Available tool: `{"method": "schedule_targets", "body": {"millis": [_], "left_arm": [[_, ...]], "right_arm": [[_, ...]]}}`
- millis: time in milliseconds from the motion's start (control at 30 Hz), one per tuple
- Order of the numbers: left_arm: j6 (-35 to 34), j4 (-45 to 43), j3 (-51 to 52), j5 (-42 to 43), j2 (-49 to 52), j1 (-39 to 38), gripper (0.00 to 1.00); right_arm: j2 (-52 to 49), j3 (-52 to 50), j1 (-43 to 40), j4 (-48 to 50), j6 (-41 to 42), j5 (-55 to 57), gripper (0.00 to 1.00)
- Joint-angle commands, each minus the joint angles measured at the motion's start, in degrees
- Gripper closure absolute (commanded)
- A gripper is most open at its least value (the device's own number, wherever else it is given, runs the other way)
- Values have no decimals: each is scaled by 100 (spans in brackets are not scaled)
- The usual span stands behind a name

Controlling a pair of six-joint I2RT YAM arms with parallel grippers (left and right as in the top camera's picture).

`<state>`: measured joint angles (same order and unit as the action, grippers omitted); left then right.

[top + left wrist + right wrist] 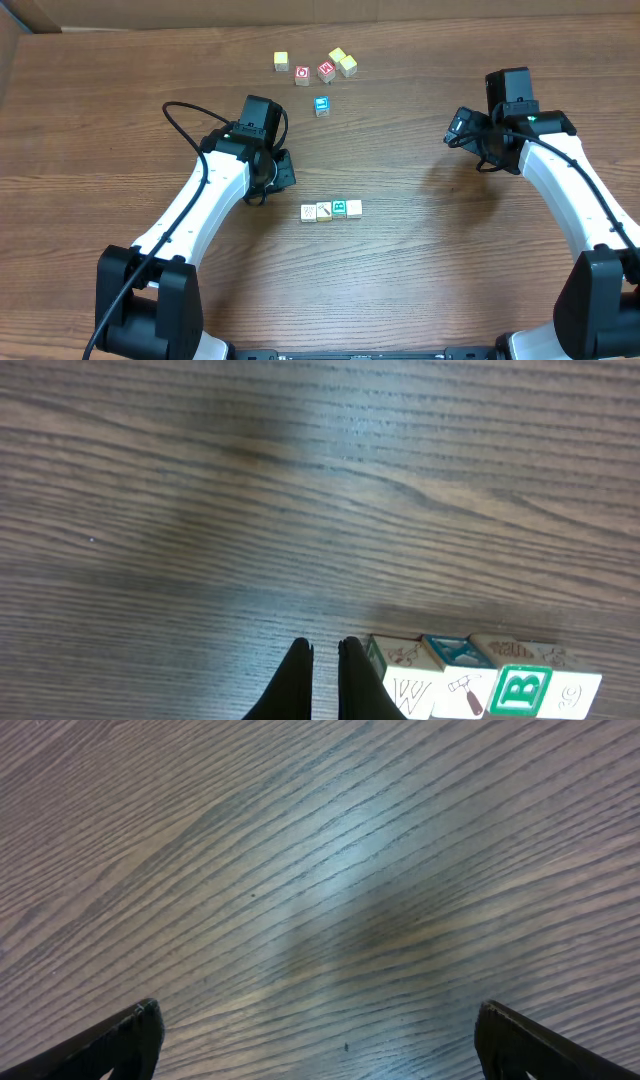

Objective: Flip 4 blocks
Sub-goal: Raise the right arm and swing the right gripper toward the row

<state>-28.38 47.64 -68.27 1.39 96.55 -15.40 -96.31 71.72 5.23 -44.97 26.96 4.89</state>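
The four blocks [480, 680] are cut off by the bottom edge of the left wrist view, at five o'clock. A green B, a hammer picture, a W and a 9 read clearly. The left gripper [322, 652] has its fingers pressed together, holding nothing, just beside the row's end block. Overhead, the row lies near the table's [420, 280] centre. The right gripper [318, 1015] is spread wide over bare wood, well apart from the blocks, its fingers cropped at the lower corners.

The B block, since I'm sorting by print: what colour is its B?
The B block shows green; clearest from the left wrist.
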Motion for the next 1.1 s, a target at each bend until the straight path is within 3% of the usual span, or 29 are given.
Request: {"method": "schedule_targets", "body": {"millis": [0, 300, 533, 867, 900, 967, 1000, 1067], "left_arm": [[11, 81, -98, 208, 20, -44, 96], [291, 881, -94, 417, 20, -120, 96], [291, 1005, -92, 417, 20, -120, 95], [289, 953, -87, 402, 20, -118, 94], [291, 957, -87, 400, 20, -118, 94], [291, 957, -87, 398, 20, -118, 94], [289, 953, -87, 398, 20, -118, 94], [289, 927, -87, 398, 20, -118, 94]], "right_arm": [[61, 83, -11, 31, -24, 13, 0], [61, 83, -11, 31, -24, 13, 0], [61, 83, -11, 109, 83, -59, 0], [57, 83, -11, 256, 1231, -3276, 0], [57, 83, -11, 267, 1228, -3473, 6], [57, 83, -11, 221, 1231, -3644, 78], [57, 83, 7, 181, 1231, -3650, 96], [57, 83, 109, 149, 1196, -3611, 96]]}}
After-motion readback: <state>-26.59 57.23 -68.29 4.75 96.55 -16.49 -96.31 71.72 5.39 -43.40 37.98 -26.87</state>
